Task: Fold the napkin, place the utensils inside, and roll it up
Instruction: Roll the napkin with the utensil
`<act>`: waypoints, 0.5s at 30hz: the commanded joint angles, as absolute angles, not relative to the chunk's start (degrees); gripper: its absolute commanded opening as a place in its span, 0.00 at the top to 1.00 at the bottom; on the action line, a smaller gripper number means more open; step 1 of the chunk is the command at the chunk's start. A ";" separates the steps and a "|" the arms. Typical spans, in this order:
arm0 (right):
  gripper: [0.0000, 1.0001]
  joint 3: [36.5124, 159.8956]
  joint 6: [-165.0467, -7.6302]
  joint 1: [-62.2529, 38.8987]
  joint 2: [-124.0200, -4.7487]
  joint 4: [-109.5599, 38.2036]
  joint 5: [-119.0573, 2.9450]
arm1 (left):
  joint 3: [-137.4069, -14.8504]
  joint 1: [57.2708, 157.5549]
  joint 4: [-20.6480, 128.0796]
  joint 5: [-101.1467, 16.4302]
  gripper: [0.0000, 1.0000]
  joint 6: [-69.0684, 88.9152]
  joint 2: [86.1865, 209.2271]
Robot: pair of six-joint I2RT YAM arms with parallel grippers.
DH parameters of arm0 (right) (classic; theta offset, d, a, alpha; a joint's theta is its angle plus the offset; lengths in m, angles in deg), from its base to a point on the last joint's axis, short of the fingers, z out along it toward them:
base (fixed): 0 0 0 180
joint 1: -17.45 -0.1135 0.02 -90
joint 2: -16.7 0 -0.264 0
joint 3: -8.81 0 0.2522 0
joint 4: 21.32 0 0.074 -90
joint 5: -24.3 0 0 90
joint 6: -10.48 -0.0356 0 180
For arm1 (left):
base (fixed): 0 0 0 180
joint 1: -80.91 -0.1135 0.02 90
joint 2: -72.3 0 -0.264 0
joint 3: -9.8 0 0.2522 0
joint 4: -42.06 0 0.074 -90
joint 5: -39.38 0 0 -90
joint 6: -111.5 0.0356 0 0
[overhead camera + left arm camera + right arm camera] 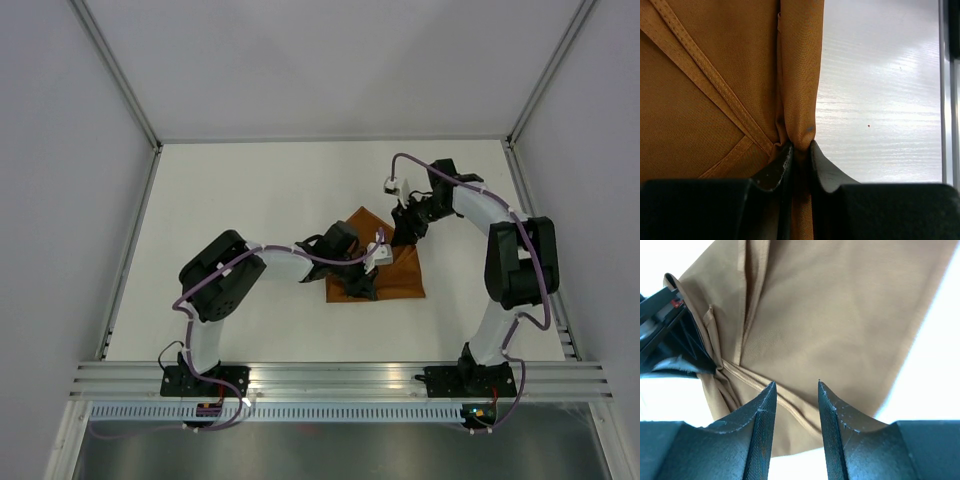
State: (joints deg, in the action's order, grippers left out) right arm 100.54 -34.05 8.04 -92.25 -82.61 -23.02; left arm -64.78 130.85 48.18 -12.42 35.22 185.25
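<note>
Napkin (402, 272), one; left gripper (800, 145), right gripper (795, 384)

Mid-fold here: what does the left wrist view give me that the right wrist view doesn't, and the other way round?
Left wrist only: the fold of the napkin clamped between the left gripper's fingers, and the rail at the table's edge. Right wrist only: the right gripper, open, nothing between its fingers. Both: the napkin's stitched hem, and the left gripper on its bunched edge.
</note>
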 commanded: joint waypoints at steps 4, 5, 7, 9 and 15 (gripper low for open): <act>0.56 86.95 -29.43 10.51 -75.46 -72.19 -18.24 | -65.82 129.61 59.67 -9.40 0.98 31.35 191.30; 0.54 84.56 -27.95 10.42 -73.15 -70.78 -18.15 | -66.36 129.34 60.38 -9.14 0.98 31.09 191.39; 0.53 78.42 -25.84 10.33 -67.71 -67.87 -18.15 | -68.46 128.82 62.22 -8.43 0.98 30.56 191.83; 0.52 75.41 -21.89 9.72 -64.79 -67.78 -18.50 | -70.13 128.46 65.04 -7.38 0.98 29.85 193.06; 0.50 66.18 -17.21 5.16 -56.79 -66.30 -21.57 | -75.06 128.20 70.84 -6.76 0.98 29.15 195.69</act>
State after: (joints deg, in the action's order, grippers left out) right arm 68.87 -22.60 7.73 -59.44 -70.63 -22.48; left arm -75.22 128.09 60.60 -4.27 30.50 191.43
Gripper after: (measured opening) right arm 0.495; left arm 0.199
